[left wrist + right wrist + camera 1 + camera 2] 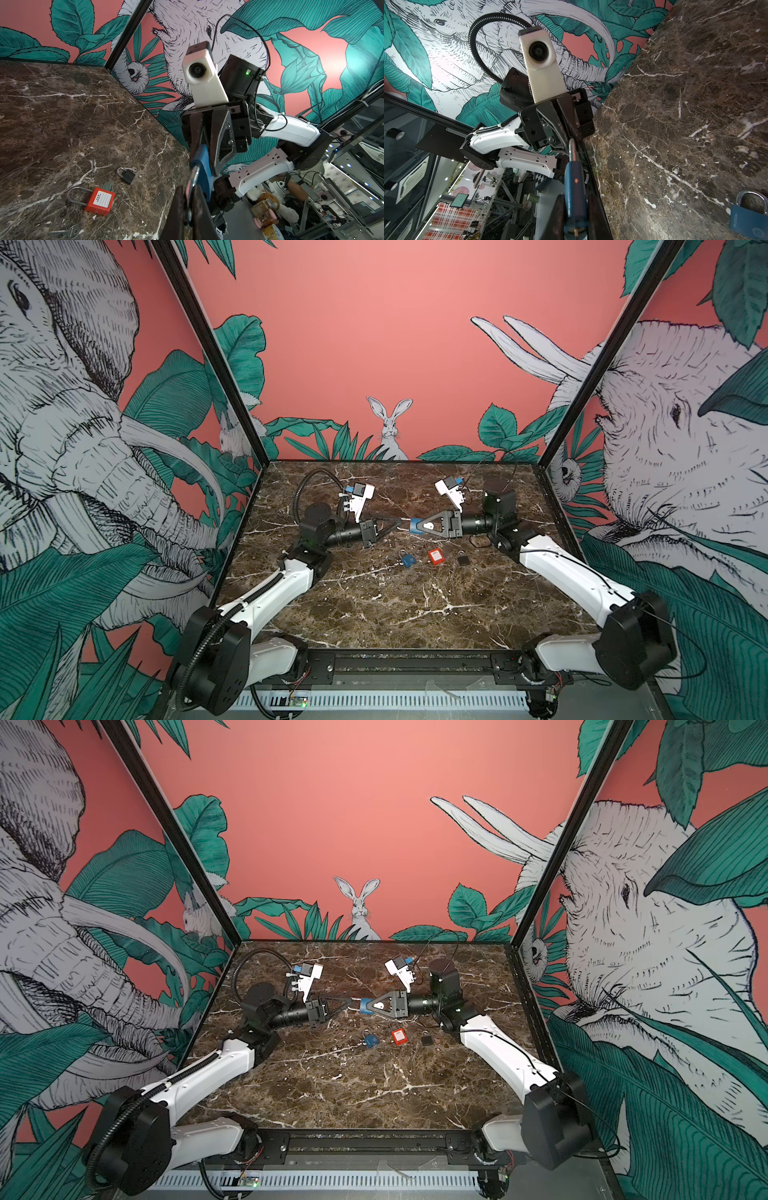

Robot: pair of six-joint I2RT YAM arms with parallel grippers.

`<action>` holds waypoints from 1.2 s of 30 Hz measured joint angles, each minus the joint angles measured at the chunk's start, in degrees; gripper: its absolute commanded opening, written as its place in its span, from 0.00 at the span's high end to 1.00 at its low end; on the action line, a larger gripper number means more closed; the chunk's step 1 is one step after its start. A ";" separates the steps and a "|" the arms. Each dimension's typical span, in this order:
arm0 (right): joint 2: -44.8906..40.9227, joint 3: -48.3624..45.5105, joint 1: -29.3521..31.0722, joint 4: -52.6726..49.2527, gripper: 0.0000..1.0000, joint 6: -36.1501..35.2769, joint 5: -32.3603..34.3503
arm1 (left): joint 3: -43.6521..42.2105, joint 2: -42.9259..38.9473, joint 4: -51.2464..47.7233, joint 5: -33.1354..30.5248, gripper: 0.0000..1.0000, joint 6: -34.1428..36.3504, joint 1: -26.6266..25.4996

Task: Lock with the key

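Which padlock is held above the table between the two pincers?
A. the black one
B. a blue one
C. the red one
B: the right pincer grips the blue-bodied padlock, and the left pincer is shut on its steel shackle.

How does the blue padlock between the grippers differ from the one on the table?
The held padlock is in the air, body in the right gripper, shackle pinched by the left gripper; the loose padlock lies flat on the table, untouched. The held padlock's shackle points sideways toward the left arm; the loose padlock's points toward the back wall. Both have blue bodies and silver shackles.
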 measured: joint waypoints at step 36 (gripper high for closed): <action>2.01 1.01 0.96 1.81 1.00 -3.58 3.28 | 0.33 1.86 2.32 -2.75 1.00 -3.63 -0.66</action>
